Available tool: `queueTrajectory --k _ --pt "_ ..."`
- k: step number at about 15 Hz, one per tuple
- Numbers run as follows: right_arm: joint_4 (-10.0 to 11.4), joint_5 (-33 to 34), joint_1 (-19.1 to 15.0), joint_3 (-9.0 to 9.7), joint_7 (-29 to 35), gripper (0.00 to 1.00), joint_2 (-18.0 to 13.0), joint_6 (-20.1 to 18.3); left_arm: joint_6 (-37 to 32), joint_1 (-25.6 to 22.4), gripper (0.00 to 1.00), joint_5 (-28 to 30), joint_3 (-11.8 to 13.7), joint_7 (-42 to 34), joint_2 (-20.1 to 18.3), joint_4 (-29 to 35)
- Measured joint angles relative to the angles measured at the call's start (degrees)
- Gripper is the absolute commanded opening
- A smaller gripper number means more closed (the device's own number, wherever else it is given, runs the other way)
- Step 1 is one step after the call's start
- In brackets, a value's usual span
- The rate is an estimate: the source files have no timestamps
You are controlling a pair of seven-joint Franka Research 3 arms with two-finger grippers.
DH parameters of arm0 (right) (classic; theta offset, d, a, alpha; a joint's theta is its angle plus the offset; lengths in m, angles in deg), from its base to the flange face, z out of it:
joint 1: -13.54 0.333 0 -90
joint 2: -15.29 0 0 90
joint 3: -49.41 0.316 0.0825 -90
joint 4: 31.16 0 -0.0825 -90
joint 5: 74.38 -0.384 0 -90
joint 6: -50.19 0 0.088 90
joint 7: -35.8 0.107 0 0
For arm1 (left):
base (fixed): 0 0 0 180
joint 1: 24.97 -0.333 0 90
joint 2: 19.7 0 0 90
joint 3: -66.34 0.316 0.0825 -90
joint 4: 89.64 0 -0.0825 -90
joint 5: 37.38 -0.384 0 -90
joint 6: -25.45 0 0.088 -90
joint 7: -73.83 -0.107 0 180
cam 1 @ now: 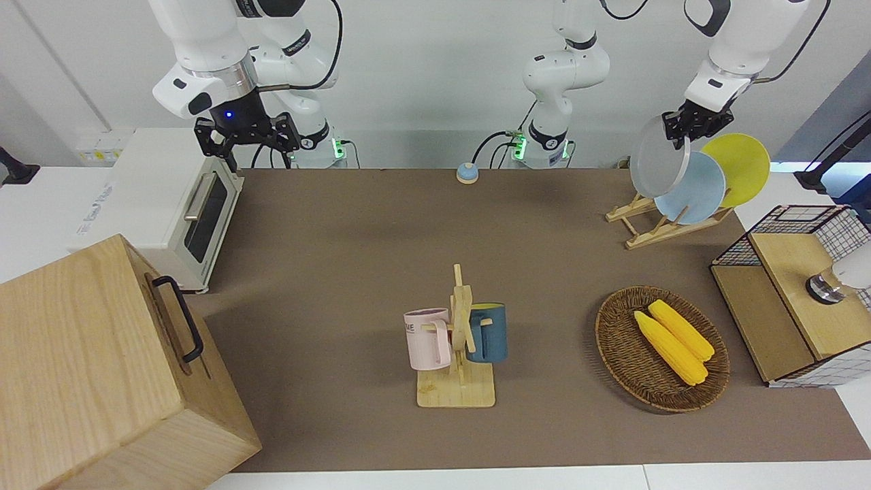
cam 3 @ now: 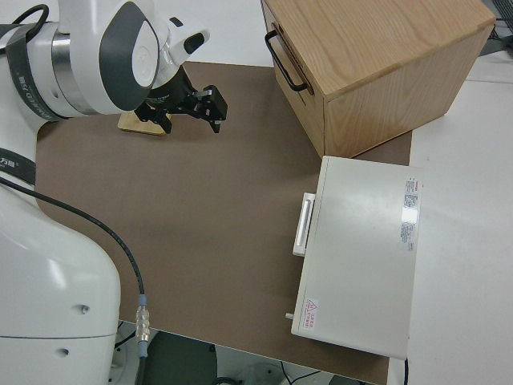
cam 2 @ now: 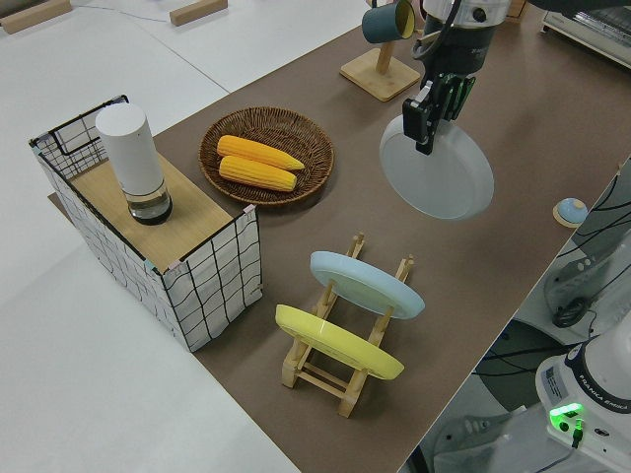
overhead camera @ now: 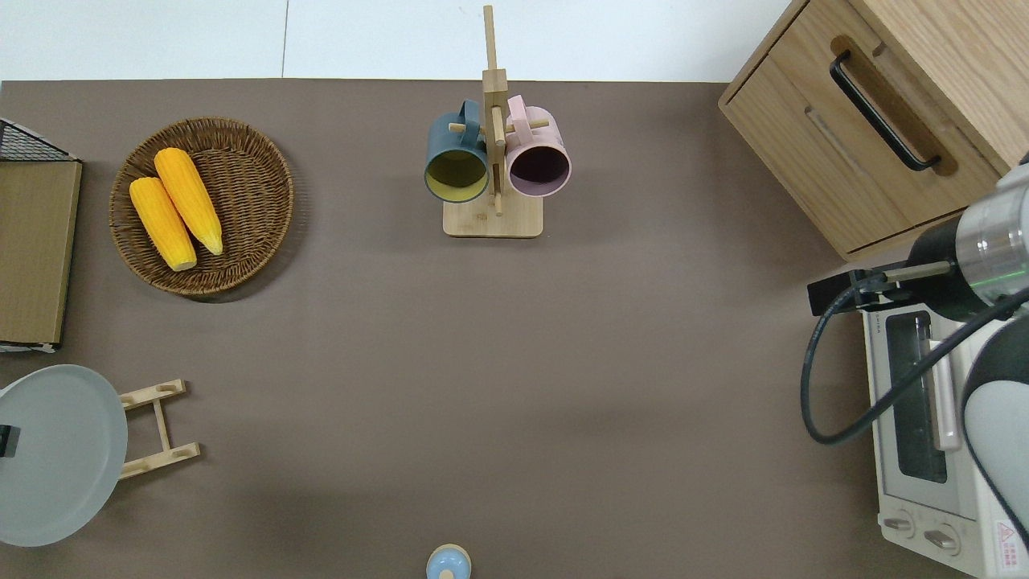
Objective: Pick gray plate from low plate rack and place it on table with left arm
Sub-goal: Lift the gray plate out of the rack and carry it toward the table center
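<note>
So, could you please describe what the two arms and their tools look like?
Both arms are glossy white, rounded and jointed, with dark-gray round joint caps and black cables looping alongside. The left arm ends in a black two-finger tool. The right arm has a silver wrist ring, a blue light, and a black tool.

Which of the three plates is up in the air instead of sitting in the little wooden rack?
The gray plate: the left end effector grips its rim, while the light-blue plate and yellow plate rest in the low plate rack.

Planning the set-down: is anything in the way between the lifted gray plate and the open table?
Nothing visible. The left gripper holds the gray plate over the low plate rack; the table beside it is bare.
</note>
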Motion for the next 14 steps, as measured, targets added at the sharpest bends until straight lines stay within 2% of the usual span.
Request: queueTrajectory --k 4,7,10,14 --pt "0.0 0.0 0.0 0.00 0.0 0.983 0.0 0.0 -4.4 0.1 0.00 1.7 -4.6 6.9 -0.7 -2.1" --pt "0.0 0.0 0.0 0.00 0.0 0.983 0.0 0.0 -4.9 0.1 0.00 6.0 -5.8 9.0 -1.1 -2.1" --pt "0.0 0.0 0.0 0.00 0.0 0.983 0.0 0.0 -4.9 -0.1 0.00 12.7 -5.1 9.3 -1.1 -2.0" --pt "0.0 0.0 0.0 0.00 0.0 0.983 0.0 0.0 -4.5 -0.1 0.00 20.1 -2.6 9.2 0.0 0.1"
